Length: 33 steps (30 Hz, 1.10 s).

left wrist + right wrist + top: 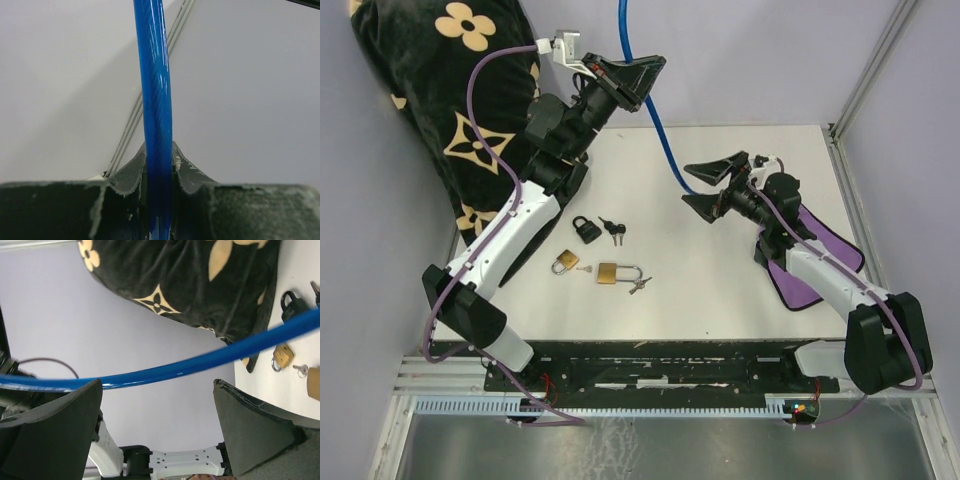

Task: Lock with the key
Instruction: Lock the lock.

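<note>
Three padlocks lie on the white table [720, 290]: a black padlock [585, 229] with keys [613, 230] beside it, a small brass padlock [565, 263] with a silver key [585, 268], and a larger brass padlock [612, 273] with keys [640, 286]. My left gripper [638, 72] is raised at the back, shut on a blue cable [655, 120]; the left wrist view shows the cable [155, 75] pinched between the jaws [159, 165]. My right gripper [705, 188] is open beside the cable's lower end. In the right wrist view the cable [165, 371] runs just past the open gripper [157, 385].
A black cushion with tan flowers [450, 90] leans at the back left. A purple cloth [820, 250] lies under the right arm. Enclosure walls and a metal frame [860, 90] bound the table. The right wrist view also catches the black padlock [290, 305] and small brass padlock [281, 356].
</note>
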Each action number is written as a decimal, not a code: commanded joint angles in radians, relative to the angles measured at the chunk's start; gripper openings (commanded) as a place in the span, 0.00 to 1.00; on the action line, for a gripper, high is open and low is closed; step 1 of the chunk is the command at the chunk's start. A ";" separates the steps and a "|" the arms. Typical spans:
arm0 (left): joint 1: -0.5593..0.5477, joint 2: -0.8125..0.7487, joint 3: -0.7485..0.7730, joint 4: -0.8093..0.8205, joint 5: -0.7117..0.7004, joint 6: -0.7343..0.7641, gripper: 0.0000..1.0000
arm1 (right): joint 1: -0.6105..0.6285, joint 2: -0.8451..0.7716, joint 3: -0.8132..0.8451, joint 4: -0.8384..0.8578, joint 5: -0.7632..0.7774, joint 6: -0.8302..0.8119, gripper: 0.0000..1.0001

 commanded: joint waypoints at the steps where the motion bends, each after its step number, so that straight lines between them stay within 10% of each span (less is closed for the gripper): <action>1: -0.041 -0.001 0.080 0.074 -0.075 0.065 0.03 | 0.002 0.013 0.124 -0.217 0.009 0.051 0.99; 8: -0.052 -0.003 0.067 0.032 -0.099 0.136 0.03 | -0.160 -0.020 0.114 -0.039 -0.079 0.284 1.00; 24: -0.075 0.017 0.030 0.123 -0.060 0.027 0.03 | -0.064 0.067 0.142 -0.197 -0.029 0.257 0.94; 33: -0.083 -0.064 -0.113 0.132 -0.044 0.030 0.03 | -0.097 0.125 0.218 -0.038 0.041 0.183 0.15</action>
